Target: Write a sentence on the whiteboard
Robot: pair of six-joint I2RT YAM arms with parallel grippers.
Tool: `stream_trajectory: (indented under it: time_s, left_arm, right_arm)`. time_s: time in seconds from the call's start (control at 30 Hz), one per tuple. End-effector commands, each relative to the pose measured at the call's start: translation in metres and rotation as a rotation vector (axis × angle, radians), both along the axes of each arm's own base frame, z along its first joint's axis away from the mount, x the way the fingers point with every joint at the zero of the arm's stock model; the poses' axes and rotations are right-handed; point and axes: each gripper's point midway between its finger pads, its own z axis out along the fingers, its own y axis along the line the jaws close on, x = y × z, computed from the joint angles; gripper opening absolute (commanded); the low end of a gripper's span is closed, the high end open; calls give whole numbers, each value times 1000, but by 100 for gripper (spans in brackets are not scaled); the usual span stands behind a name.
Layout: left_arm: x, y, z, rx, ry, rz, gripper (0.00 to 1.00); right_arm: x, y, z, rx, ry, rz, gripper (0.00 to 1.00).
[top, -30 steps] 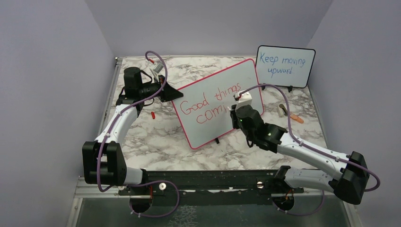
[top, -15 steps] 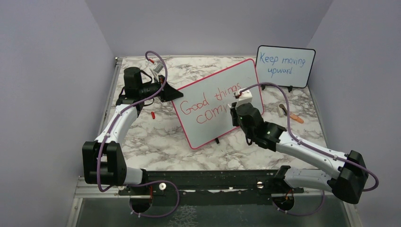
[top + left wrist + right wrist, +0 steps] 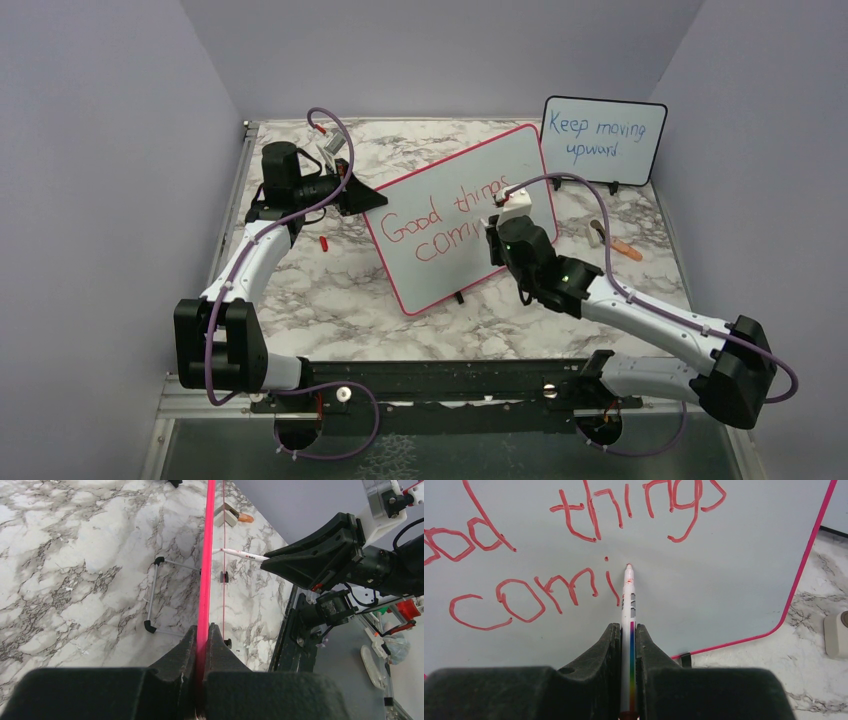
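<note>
Whiteboard (image 3: 470, 165) is held by its red frame, pinched between the left fingers (image 3: 175, 662) at the board's left edge, in the middle left of the overhead view, the same as one second earlier. Right fingers (image 3: 599, 655) are pressed on a marker (image 3: 630, 605), and its tip is at the board just right of the last "i". Compared with the earlier frame, they have hardly moved. The sentence (image 3: 572, 586) reads "Good things comi" as before. The board stands on the counter (image 3: 330, 290) at the centre and has not shifted.
</note>
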Motion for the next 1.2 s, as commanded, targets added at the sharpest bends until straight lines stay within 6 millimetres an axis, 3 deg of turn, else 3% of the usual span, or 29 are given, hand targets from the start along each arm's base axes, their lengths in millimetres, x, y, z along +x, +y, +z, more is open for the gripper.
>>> stream_trajectory:
  time_s: [0.0,0.6,0.97,1.17]
  left_arm:
    - [10,6,-43,96,71,71,0]
    - [10,6,-44,96,72,70,0]
    - [10,6,-45,96,77,68,0]
    - [10,6,-46,97,77,69,0]
  right_arm:
    - [6,4,5,23,-10,2,1]
    - [-15,-9,-32,-10,106,1,1]
    - [-14,-8,-29,3,94,4,1]
    - [-7,-4,-12,32,44,2,1]
